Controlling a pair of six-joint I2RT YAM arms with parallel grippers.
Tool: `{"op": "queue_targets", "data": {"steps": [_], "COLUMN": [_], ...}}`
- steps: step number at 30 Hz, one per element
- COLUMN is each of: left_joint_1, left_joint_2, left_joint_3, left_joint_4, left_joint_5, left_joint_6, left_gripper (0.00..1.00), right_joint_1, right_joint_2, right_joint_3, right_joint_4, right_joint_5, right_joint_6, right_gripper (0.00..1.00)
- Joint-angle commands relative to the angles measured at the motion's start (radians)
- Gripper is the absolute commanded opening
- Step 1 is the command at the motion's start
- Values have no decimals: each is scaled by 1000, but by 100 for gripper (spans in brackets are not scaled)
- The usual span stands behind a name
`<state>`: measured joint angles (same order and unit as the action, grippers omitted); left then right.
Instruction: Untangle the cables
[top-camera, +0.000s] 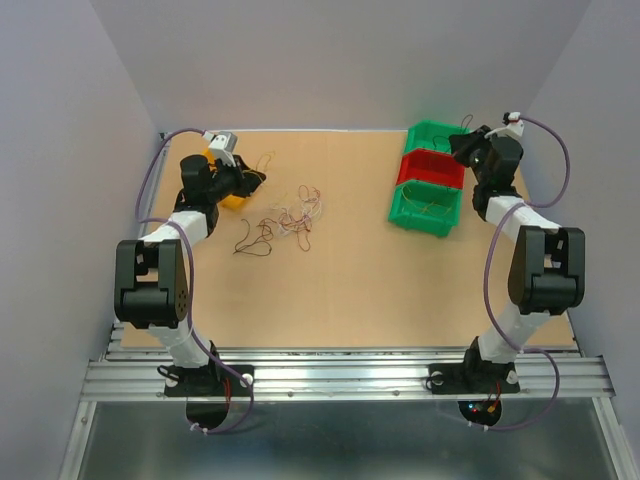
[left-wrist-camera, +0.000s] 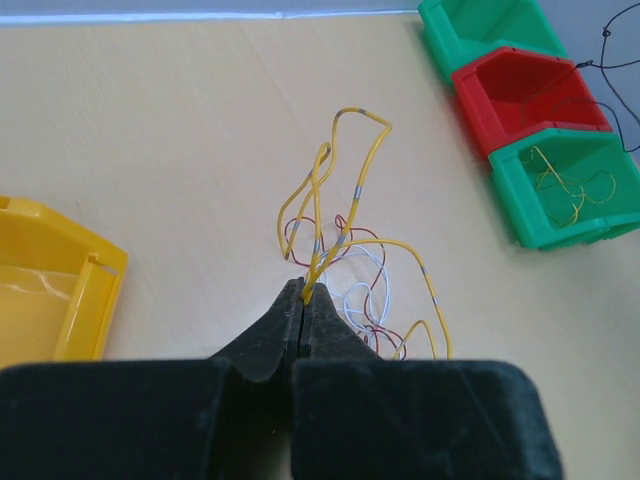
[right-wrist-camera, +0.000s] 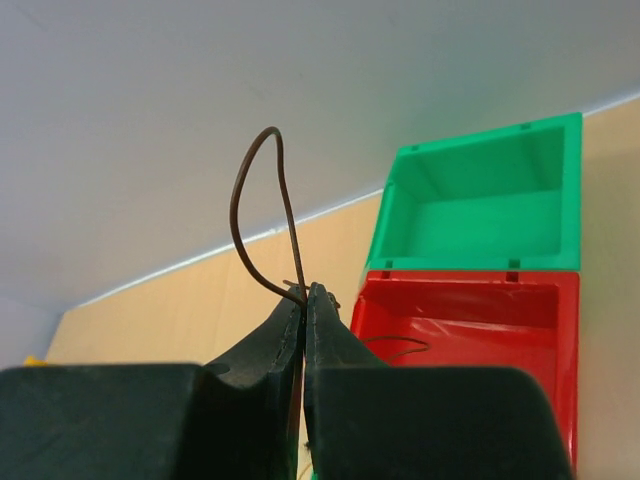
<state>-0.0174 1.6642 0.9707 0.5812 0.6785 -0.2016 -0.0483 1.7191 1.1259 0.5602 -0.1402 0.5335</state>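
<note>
My left gripper (left-wrist-camera: 304, 292) clamps the thin yellow cable (left-wrist-camera: 360, 150), right gripper (right-wrist-camera: 304, 292) clamps a thin dark wire (right-wrist-camera: 240, 200) by the red plastic bin (right-wrist-camera: 470, 310); I'd lift yellow slowly, free of the tangle (left-wrist-camera: 360, 295).

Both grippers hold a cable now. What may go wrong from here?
The left gripper pinches the yellow cable close to the red and white tangle; pulling may drag the whole knot along. The right gripper holds the brown cable only at its tips, near the red bin; it may slip and land outside.
</note>
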Motion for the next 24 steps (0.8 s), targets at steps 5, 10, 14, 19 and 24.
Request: {"op": "queue_targets", "data": {"steps": [5,10,14,19,24], "left_joint_1": [-16,-23,-27,-29,-35], "left_joint_2": [-58,-61,-73,-92,-112], "left_joint_3": [-10,-10,-15,-23,-33], "left_joint_4": [60,59,57,55,55], "left_joint_5": [16,7,1,-8,-19], "left_joint_6": [36,47,59,73,87], "left_gripper": [0,0,0,0,0], "right_joint_1": [-93,-93,-93,-93,-91], "right_joint_2": [82,80,91,119,141], "right_joint_3": [6,-46,-75,-100,-78], "right_joint_4": [322,299,277,262,160], "right_joint_5": [-309,-237,-253,-178,-107], "right_joint_6": [171,154,131,126,95], "right_gripper": [1,0,0,1,1]}}
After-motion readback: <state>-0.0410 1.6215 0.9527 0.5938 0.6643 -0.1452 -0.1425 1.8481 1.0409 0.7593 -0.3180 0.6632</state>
